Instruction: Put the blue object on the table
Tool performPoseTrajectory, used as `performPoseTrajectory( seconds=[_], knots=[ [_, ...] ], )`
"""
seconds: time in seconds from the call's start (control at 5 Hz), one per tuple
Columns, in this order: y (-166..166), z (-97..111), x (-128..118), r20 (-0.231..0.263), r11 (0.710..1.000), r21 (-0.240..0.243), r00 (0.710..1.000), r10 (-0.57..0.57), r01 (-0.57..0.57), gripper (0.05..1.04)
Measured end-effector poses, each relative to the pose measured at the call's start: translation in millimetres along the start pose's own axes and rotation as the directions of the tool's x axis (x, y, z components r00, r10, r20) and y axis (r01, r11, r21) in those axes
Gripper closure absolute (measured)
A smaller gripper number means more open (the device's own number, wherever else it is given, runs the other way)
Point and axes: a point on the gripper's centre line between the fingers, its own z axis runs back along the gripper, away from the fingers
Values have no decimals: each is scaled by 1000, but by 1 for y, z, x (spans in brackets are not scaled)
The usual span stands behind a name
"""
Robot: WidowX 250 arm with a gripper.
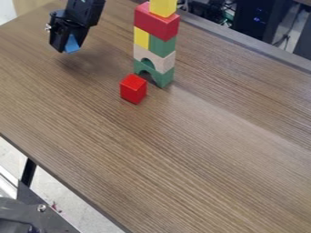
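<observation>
From where I sit, I have the arm coming in at the top edge, over the far left part of the table (200,150), with the tool (65,45) hanging down at a tilt. The tool is closed on the blue block (72,44); I see one blue face of it at the fingertips, the rest hidden by the black fingers, so I can't make out its full shape. The block is up off the wood, with a soft shadow on the tabletop below. The main obstacle on my screen is the tall stack to the right of the tool, well apart from it and rising past the tool's height in my view. From the bottom I count a green arch block (163,78), a pale wooden arch block (163,61), then a yellow block (141,38) and a green block (162,46) side by side, a wide red block (156,22) across both, and another yellow block (163,7) on top, cut off by the edge of my view. Just in front of the stack's base, a small red block (133,89) sits upright on the table. Past the far edge I have dark equipment (258,20) and loose cables (290,27); at lower left, a black table leg (28,172) and a metal frame (45,211) stand beyond the near edge.
</observation>
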Motion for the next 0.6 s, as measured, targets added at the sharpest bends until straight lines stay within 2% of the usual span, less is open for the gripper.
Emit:
performPoseTrajectory(
  seconds=[0.2, 0.4, 0.6],
  knots=[
    [2, -3, 0, 31, 999, 29, 999, -22, 22, 508],
    [2, -11, 1, 142, 992, 101, 985, -94, 80, 508],
    [0, -18, -4, 199, 985, 155, 974, -104, 74, 465]
  ],
)
